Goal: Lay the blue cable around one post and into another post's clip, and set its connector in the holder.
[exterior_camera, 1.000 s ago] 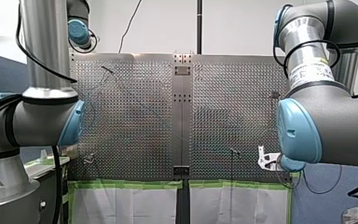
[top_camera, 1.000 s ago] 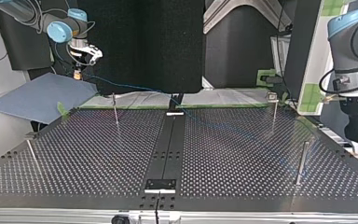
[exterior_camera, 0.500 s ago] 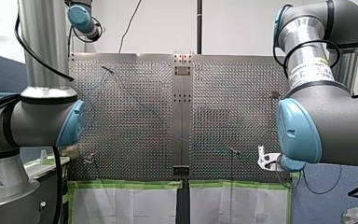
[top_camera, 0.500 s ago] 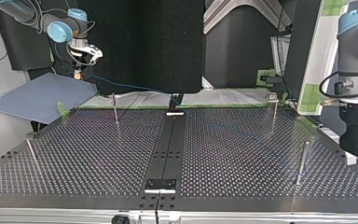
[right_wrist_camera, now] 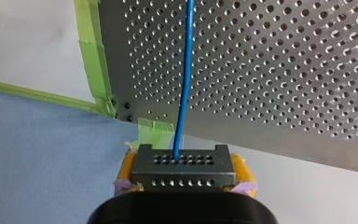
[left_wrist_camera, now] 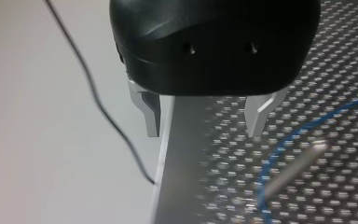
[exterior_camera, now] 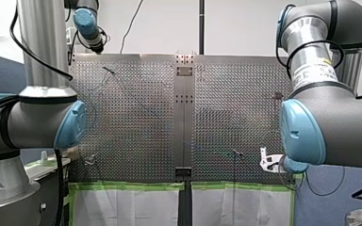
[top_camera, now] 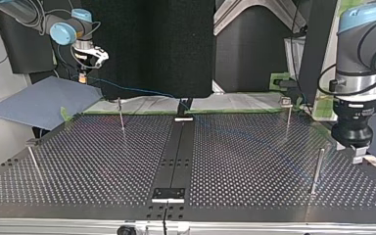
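Note:
My right gripper is shut on the grey connector block, which sits between its yellow pads. The blue cable runs out of the block over the perforated table. In the top view my right gripper hangs off the far left corner, and the cable slopes down to the table's middle. My left gripper is open, its metal fingers bare, above the table's edge. A loop of the cable and a thin post lie just beyond it. In the top view my left gripper hovers beside the right post.
Thin posts stand at the top view's far left, far right and near left. A black strip with a small bracket runs down the middle. A blue sheet lies off the far left corner. Green tape lines the table's edge.
My left arm has swung in from the top view's right edge toward the right post. My right arm holds still with the connector.

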{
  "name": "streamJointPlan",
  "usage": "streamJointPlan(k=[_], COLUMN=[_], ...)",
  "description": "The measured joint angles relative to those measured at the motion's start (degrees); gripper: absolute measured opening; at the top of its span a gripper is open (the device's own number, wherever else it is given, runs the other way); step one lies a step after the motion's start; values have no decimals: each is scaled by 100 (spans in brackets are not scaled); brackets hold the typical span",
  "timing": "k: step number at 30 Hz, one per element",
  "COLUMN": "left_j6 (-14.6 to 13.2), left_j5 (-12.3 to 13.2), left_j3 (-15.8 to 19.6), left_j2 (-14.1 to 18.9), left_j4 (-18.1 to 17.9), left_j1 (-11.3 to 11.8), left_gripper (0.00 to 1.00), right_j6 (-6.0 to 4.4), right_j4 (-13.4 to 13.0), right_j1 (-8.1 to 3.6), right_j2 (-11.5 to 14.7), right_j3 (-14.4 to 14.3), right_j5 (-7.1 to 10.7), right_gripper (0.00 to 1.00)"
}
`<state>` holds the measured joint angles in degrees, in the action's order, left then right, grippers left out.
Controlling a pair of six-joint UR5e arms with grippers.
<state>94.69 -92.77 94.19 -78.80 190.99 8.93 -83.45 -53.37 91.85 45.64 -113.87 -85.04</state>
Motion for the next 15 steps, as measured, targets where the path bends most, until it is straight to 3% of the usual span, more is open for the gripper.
streamJointPlan(k=[15], left_j6=[-87], left_j5=[-87], left_j3=[37], left_j2=[-24], left_j4=[836], left_j1=[-94], left_gripper=[90], right_j6=[18], right_j4=[18], right_j1=[13], right_j2=[0], right_j3=[0], right_j5=[22], right_gripper=[0])
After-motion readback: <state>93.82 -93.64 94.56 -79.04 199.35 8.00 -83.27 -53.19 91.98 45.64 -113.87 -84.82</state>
